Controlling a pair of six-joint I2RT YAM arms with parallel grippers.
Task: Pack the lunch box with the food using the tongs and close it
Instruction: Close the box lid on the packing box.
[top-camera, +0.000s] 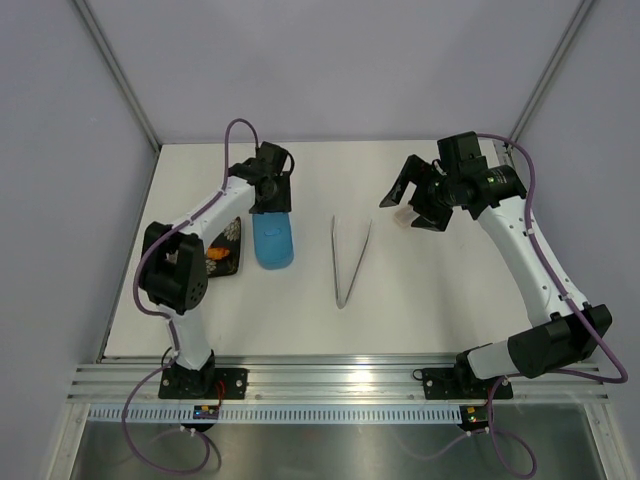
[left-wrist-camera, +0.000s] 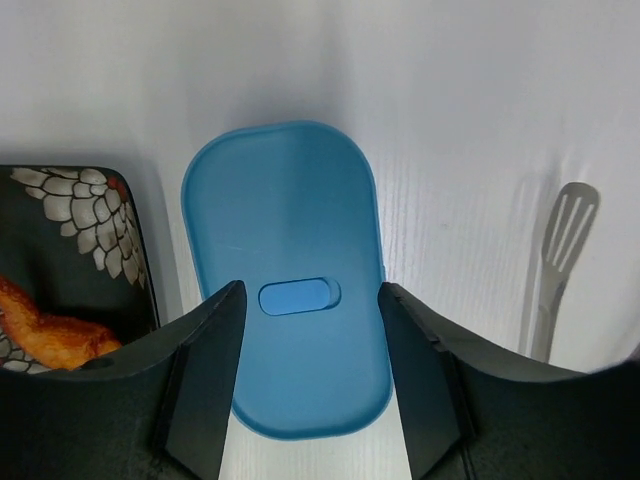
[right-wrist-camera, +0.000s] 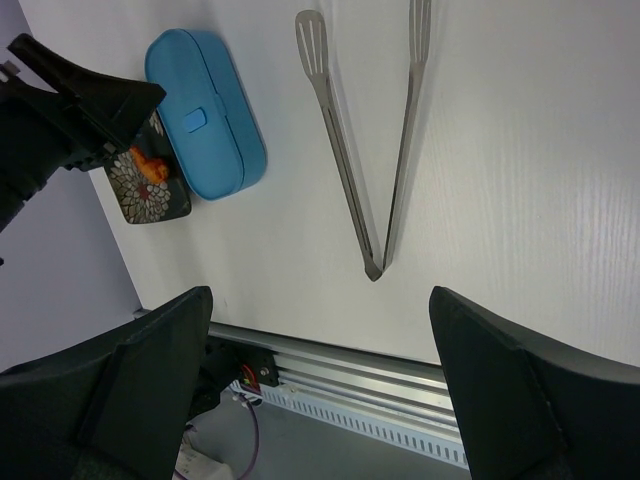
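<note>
left gripper (left-wrist-camera: 310, 292): part open, empty, above lidded box (top-camera: 273, 240)
right gripper (right-wrist-camera: 320, 300): wide open, empty
tongs (top-camera: 350, 262): free, right of box

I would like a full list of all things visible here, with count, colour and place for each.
lunch box: one, blue, lid on, between plate and tongs
plate: one, dark with pale pattern, left of lunch box
food: at least one piece, orange, on plate
tongs: one, silver, lying free mid-table
table: one, white, under everything
left gripper: one, black, open, over lunch box
right gripper: one, black, open, above table right of tongs
</note>
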